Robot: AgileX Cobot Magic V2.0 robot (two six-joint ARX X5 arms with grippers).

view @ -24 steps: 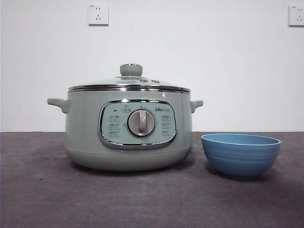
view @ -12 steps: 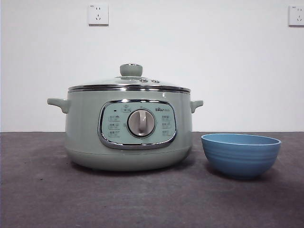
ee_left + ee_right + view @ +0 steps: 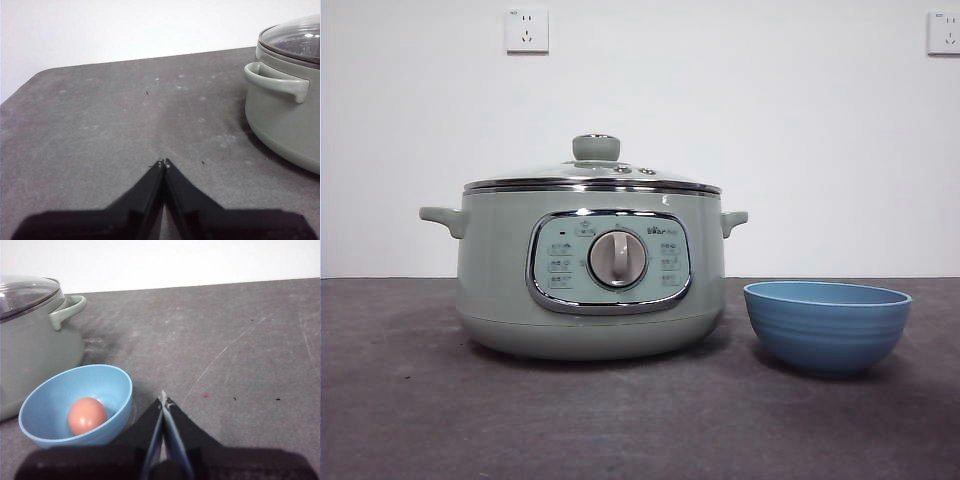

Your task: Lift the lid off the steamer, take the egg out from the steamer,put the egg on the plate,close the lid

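Apparently all is done: the brown egg (image 3: pixel 87 415) lies in the blue ribbed bowl (image 3: pixel 827 326), the clear domed lid (image 3: pixel 592 180) sits on the sage-green steamer (image 3: pixel 590 280), and both the left tool (image 3: pixel 163 163) and right tool (image 3: pixel 163 401) are pinched together, empty.

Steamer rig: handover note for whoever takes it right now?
Left pincer: shut, empty, over bare table beside the steamer, not touching it.
Right pincer: shut, empty, beside the plate.
Lid sits on the steamer, knob up.
Egg lies in the plate, seen only in the right wrist view; the front view hides it behind the plate's wall.
Done, judging by this layout: egg out, egg plated, lid closed.
Left: nothing visible; both arms look parked.
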